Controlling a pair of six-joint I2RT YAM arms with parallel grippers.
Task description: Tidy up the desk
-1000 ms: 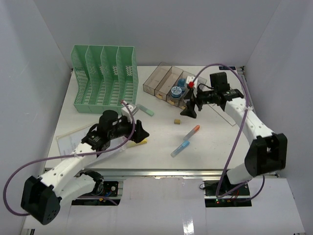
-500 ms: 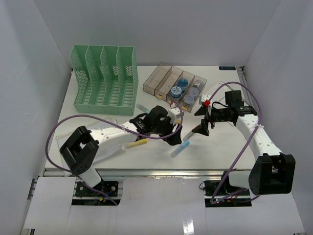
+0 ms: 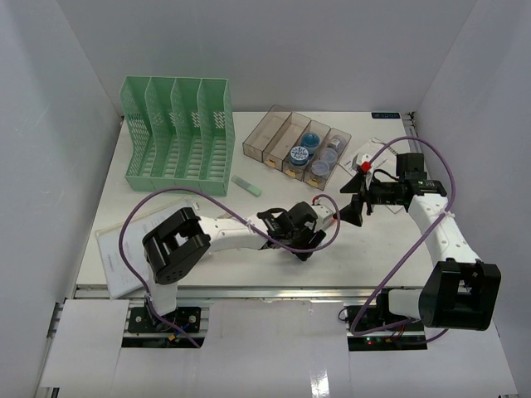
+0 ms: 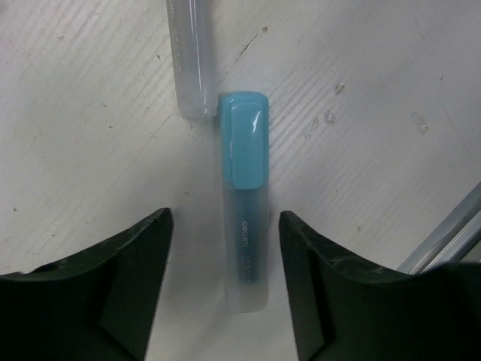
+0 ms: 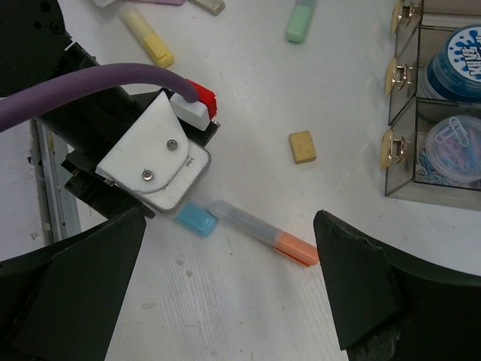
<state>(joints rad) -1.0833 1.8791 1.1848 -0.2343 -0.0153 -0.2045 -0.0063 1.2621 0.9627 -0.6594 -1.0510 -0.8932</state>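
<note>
Two sets of jaws, neither holding anything. Left jaws: parted, low over the worktop (image 3: pixel 357 249), straddling the blue highlighter (image 4: pixel 244 218) without touching it. Right jaws: wide, hovering just beyond. We judge the tidying partly done: tubs (image 3: pixel 300 154) sit in the clear tray (image 3: pixel 296 147), while the orange-capped marker (image 5: pixel 263 232), tan block (image 5: pixel 302 146), yellow highlighter (image 5: pixel 147 36), green highlighter (image 3: pixel 246 186) and papers (image 3: pixel 116 245) lie loose. Front rail (image 4: pixel 451 229) is near, the marker's end almost meets the blue cap, and both arms crowd this patch.

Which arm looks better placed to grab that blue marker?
Left. The left pincer is open, with a finger on each side of the blue marker. The right pincer is open too, but stands apart from it.
</note>
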